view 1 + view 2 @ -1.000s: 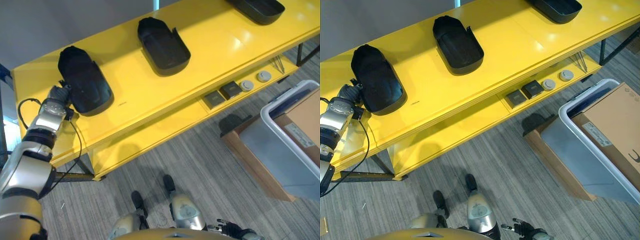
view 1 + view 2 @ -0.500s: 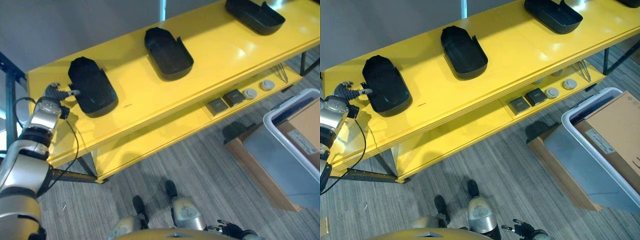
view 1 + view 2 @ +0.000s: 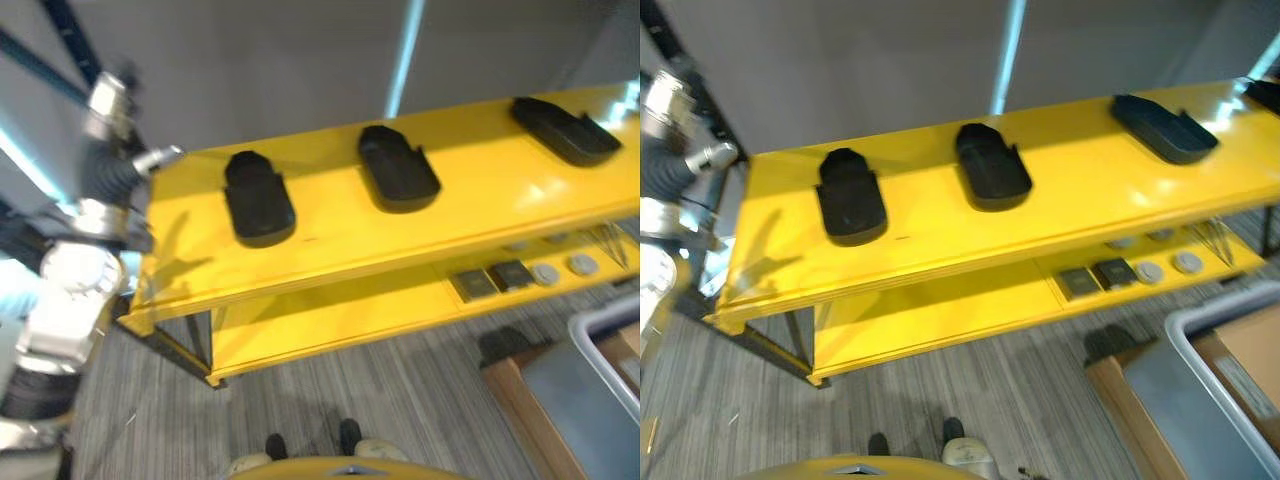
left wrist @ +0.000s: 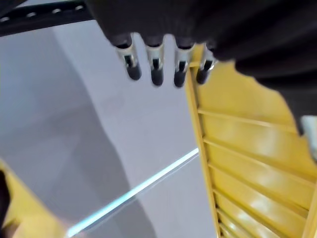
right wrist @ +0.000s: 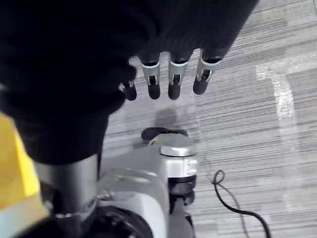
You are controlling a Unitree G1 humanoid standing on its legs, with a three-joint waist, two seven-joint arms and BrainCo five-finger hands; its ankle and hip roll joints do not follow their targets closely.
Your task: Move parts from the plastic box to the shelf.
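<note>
- Right hand (image 5: 168,82) hangs low over the floor, fingers straight and relaxed, holding nothing.
- Plastic box (image 3: 1225,330) sits on the floor off the shelf's right end.
- Left hand (image 3: 125,150) is raised beside the shelf's (image 3: 330,255) left end, fingers straight, empty.
- Four black parts on the shelf top: left part (image 3: 257,197) near the left end, middle part (image 3: 398,180) mid-shelf, two more (image 3: 565,130) towards the right end. All well apart.
- Risk: the left arm is close to the left corner; swinging back towards the box could clip the shelf edge or nudge the left part.
</note>
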